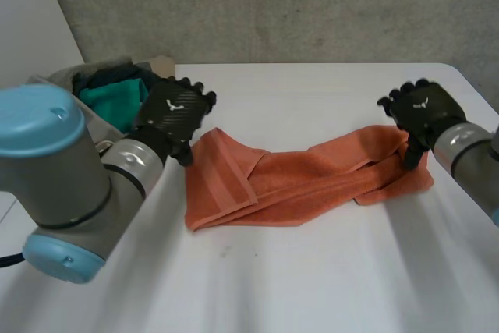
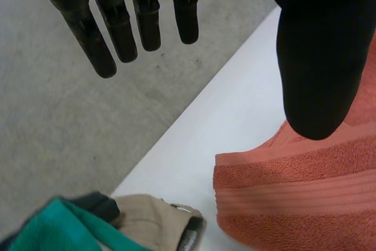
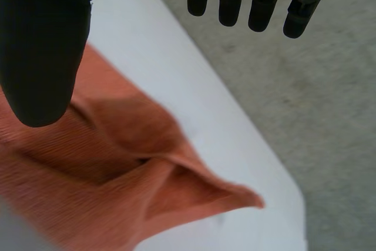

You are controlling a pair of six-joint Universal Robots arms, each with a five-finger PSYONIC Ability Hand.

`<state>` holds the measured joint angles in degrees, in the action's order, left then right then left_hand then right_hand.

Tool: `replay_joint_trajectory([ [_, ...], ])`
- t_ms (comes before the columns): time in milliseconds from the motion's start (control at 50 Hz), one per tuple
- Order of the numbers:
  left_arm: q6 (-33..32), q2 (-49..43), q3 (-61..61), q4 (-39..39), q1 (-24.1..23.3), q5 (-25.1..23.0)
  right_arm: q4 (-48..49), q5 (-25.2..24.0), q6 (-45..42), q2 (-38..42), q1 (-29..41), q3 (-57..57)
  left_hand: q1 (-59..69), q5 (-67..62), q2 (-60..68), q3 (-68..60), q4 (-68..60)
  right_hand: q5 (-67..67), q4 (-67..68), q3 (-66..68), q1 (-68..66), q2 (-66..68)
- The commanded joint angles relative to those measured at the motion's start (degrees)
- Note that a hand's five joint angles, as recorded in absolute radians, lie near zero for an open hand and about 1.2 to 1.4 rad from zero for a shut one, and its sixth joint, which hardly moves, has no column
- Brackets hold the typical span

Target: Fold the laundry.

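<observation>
Flanking orange towel [image 1: 296, 185]: L hand [image 1: 175, 111] & R hand [image 1: 421, 111], fingers [image 2: 117, 27] straight, spread wide (nothing gripped).

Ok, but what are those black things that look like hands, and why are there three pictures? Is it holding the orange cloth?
This is a robot. Each of its two arms ends in a black machine hand. The big picture comes from a camera between the arms, looking down. There the left hand is at one end of a rumpled orange terry towel, and the right hand is at the other end. The other two pictures come from small cameras on the wrists, looking along each palm, so you see straight fingers and a thumb up close. The towel lies on the white table. Beside the left hand lie more clothes: a green cloth and a beige cloth. Both hands are open, so nothing is held right now.
</observation>
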<state>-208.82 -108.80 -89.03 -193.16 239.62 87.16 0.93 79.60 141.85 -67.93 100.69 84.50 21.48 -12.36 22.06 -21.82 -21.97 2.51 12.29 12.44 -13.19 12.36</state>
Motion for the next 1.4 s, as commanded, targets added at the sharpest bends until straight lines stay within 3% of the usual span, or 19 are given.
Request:
replay_joint_trajectory([
  [20,-9.22,-8.16,4.81,-1.61,-5.46,0.29,-1.90,-3.49,-1.23,-1.85,-2.25,5.49,6.72,-5.84,6.15,-6.39,-6.23,-2.51,-2.29,-2.44,3.19,-2.36],
  [100,-10.64,-11.08,6.58,0.93,-8.81,0.38,-1.90,-3.58,-1.14,-2.56,-2.42,7.78,10.07,-9.19,9.50,-9.74,-9.58,-2.51,-2.29,-2.44,3.19,-2.36],
  [300,-11.16,-10.91,1.93,6.30,-11.54,0.82,-1.46,-4.02,-1.23,-3.79,-4.97,11.65,10.26,-9.38,9.69,-9.93,-9.77,3.96,4.18,4.03,-3.28,4.12],
  [540,-12.92,-18.72,7.46,5.07,-9.52,0.90,-1.37,-5.69,-1.93,-3.61,-5.67,14.29,12.61,-11.72,12.03,-12.27,-12.12,4.13,4.35,4.20,-3.45,4.29],
  [760,-14.59,-23.22,13.88,4.54,-7.24,3.71,-0.67,-5.78,-1.93,-3.52,-6.55,14.73,51.77,-50.89,51.19,-51.43,-51.28,4.13,4.35,4.20,-3.45,4.29],
  [800,-14.59,-22.60,13.62,4.54,-6.01,4.59,-0.58,-5.78,-1.93,-3.52,-6.73,14.73,58.51,-57.62,57.93,-58.17,-58.02,4.13,4.35,4.20,-3.45,4.29],
  [880,-14.24,-21.03,13.27,4.46,-5.57,5.65,-0.58,-5.69,-1.93,-3.52,-6.73,14.73,58.52,-57.64,57.94,-58.18,-58.03,4.13,4.35,4.20,-3.45,4.29],
  [1000,-12.84,-11.54,11.51,4.28,-5.04,6.70,-0.67,-5.78,-1.84,-3.61,-6.55,14.38,58.52,-57.64,57.94,-58.18,-58.03,4.13,4.35,4.20,-3.45,4.29],
  [1100,-6.17,-4.15,11.60,4.19,-4.25,6.88,-1.54,-5.16,-0.52,-3.96,-6.47,14.64,58.52,-57.64,57.94,-58.18,-58.03,4.13,4.35,4.20,-3.45,4.29],
  [1160,-0.73,-1.61,11.77,4.28,-3.90,6.88,-2.33,-4.63,1.93,-5.10,-5.85,15.78,58.52,-57.64,57.94,-58.18,-58.03,4.30,4.52,4.37,-3.62,4.46],
  [1220,2.88,-0.54,11.95,4.54,-3.90,6.79,-3.48,-4.63,10.34,-6.16,-4.28,17.18,58.52,-57.64,57.94,-58.18,-58.03,5.64,5.86,5.71,-4.96,5.79],
  [1320,4.30,0.60,11.95,4.63,-4.77,6.88,-3.22,-5.78,25.72,-5.99,-1.55,18.76,58.52,-57.64,57.94,-58.18,-58.03,14.05,14.27,14.12,-13.37,14.20],
  [1400,4.04,2.44,11.77,4.46,-5.30,6.70,-0.94,-4.98,27.60,-4.67,-0.67,19.21,58.52,-57.64,57.94,-58.18,-58.03,14.06,14.28,14.13,-13.38,14.21],
])
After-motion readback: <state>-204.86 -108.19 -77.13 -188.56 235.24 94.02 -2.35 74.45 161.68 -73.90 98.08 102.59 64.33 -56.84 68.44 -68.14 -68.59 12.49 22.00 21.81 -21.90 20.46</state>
